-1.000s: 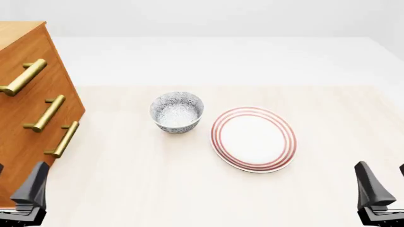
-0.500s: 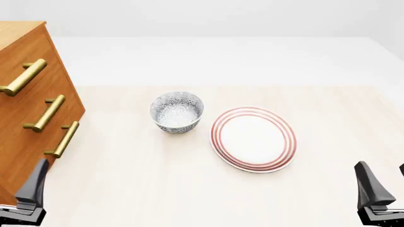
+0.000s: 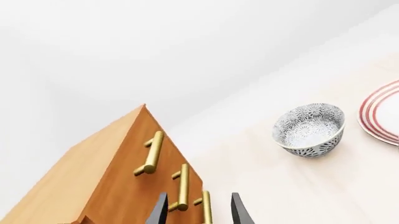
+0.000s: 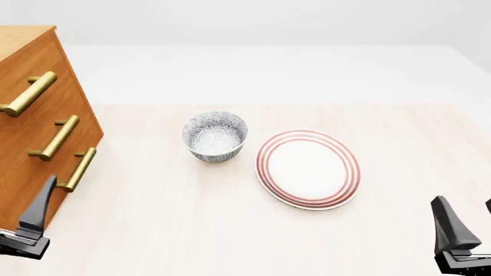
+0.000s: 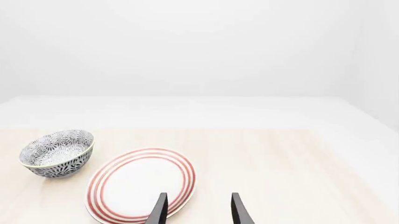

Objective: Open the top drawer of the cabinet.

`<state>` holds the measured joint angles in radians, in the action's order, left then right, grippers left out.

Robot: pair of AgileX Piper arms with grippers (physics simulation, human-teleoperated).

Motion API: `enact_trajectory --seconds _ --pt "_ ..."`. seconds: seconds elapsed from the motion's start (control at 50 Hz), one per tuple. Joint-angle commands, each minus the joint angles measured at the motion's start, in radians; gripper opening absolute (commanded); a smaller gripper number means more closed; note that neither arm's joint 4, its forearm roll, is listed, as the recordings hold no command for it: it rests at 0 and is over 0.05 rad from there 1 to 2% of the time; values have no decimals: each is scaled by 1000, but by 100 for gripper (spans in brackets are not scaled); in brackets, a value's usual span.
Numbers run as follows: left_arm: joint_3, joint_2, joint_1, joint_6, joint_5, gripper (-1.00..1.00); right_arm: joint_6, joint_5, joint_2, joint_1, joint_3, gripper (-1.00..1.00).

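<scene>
The cabinet stands at the table's left, orange-brown with three brass bar handles. The top drawer is flush with the front, and its handle is the highest bar. My left gripper is open and empty, low in front of the cabinet, near the lowest handle and well below the top one. In the left wrist view the cabinet fills one side, with the top handle far beyond my open left gripper. My right gripper is open and empty at the front right.
A patterned bowl sits mid-table, right of the cabinet. A white plate with red rings lies right of the bowl. Both show in the right wrist view: the bowl and the plate.
My left gripper has moved a little forward and up toward the cabinet's lower front. The right arm, bowl, plate and drawers have not moved.
</scene>
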<state>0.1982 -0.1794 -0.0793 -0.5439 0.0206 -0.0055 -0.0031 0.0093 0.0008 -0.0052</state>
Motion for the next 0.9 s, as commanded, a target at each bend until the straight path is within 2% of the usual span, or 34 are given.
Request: enact_trajectory --seconds 0.02,0.08,0.14,0.16,0.54,0.8,0.9 --pt "53 -109 -8 -143 -21 100 0 -2 2 0 1 100" --pt "78 -135 -21 -165 -10 100 0 -2 2 0 1 100" --pt "75 -165 -10 -239 -18 100 0 -3 2 0 1 100" --pt "89 -333 38 -555 -141 100 0 -3 2 0 1 100" --pt "99 -411 39 -631 -215 100 0 -3 2 0 1 100" --pt "88 -477 70 -740 -291 100 0 -3 2 0 1 100" --pt "103 -488 74 -742 -288 100 0 -3 2 0 1 100"
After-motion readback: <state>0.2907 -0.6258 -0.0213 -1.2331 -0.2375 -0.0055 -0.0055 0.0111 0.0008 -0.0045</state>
